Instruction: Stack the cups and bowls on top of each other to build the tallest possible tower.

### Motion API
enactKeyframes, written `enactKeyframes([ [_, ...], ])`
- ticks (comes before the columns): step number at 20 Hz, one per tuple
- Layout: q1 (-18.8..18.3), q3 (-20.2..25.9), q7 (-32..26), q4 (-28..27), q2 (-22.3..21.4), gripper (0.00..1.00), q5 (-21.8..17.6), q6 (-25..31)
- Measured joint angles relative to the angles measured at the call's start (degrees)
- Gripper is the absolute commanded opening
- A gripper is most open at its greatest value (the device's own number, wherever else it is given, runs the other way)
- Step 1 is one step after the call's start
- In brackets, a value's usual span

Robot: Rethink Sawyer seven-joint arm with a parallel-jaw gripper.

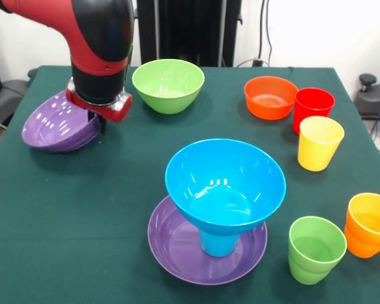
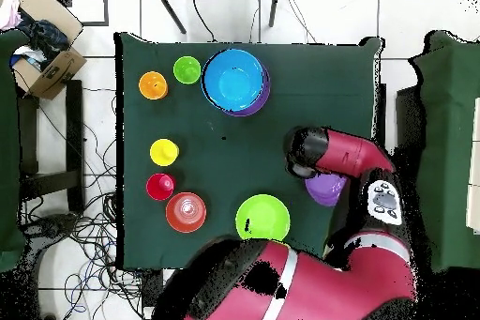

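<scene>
Front view shows the tower (image 1: 209, 228) near the front edge of the tabletop (image 1: 82, 209): a wide purple bowl (image 1: 177, 253) as base, an inverted blue cup (image 1: 218, 244) standing in it, and the deep blue bowl (image 1: 225, 183) seated upright on the cup. To its right stand the green cup (image 1: 315, 248) and the orange cup (image 1: 369, 224), close together. Farther back on that side are the yellow cup (image 1: 319, 142), the red cup (image 1: 312, 107) and the orange bowl (image 1: 270, 97), the red cup touching or just beside the bowl. The light green bowl (image 1: 168, 85) sits near the far edge. The second purple bowl (image 1: 54, 123) is tilted at the far left, with the tool (image 1: 100, 107) down at its raised rim; the fingers grip it.

The tabletop carries a dark green cloth. Behind it are a white wall and a dark frame.

Overhead view adds a tiled floor with loose cables (image 2: 56, 232), a cardboard box (image 2: 47, 58) beside the table, and the red arm (image 2: 347, 152) covering most of the second purple bowl (image 2: 326, 188).
</scene>
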Motion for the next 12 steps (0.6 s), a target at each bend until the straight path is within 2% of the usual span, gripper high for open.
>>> enactKeyframes([
  [6, 2.28, -0.05, 0.0, -0.73, -4.31, 0.0, -0.01, 5.97],
  [12, 3.64, -0.03, 0.0, -2.32, -6.87, 0.0, -0.04, 9.02],
])
